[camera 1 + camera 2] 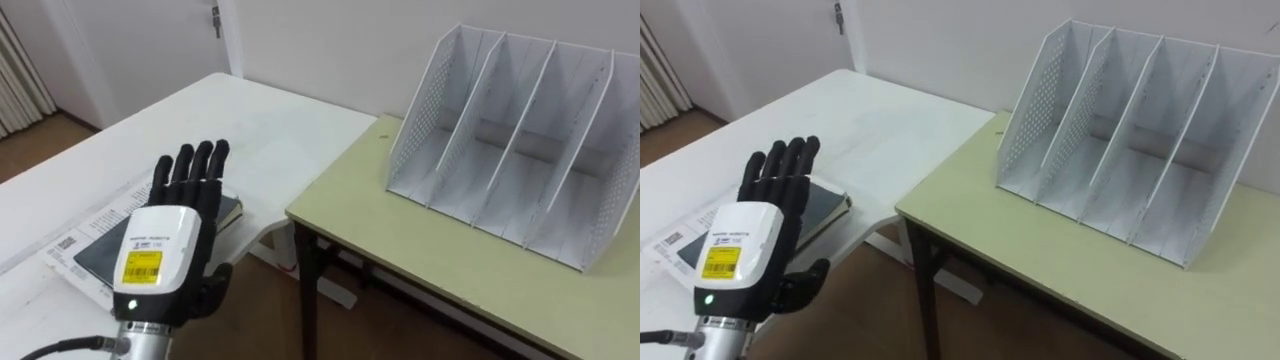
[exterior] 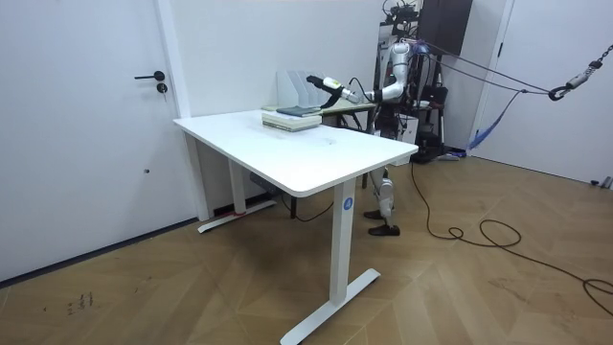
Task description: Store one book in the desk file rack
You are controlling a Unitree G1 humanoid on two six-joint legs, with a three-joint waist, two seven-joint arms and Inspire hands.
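Note:
My left hand (image 1: 165, 245) is held over a dark-covered book (image 1: 229, 209) with its fingers straight and open, the back of the hand towards me. I cannot tell whether the fingers touch the cover. The book lies on top of a small stack (image 1: 68, 248) near the edge of the white table (image 1: 200, 120). The white file rack (image 1: 520, 140) stands empty on the olive desk (image 1: 400, 250) to my right, its several slots facing me. In the room view I stand behind the white table (image 2: 297, 153), left hand (image 2: 321, 84) stretched out above the books (image 2: 292, 117).
The white table and the olive desk meet edge to edge, with bare wooden floor (image 1: 260, 310) in front of where they meet. A white wall runs behind both, with a door handle (image 1: 215, 18) at the upper left. The olive desk has free surface in front of the rack.

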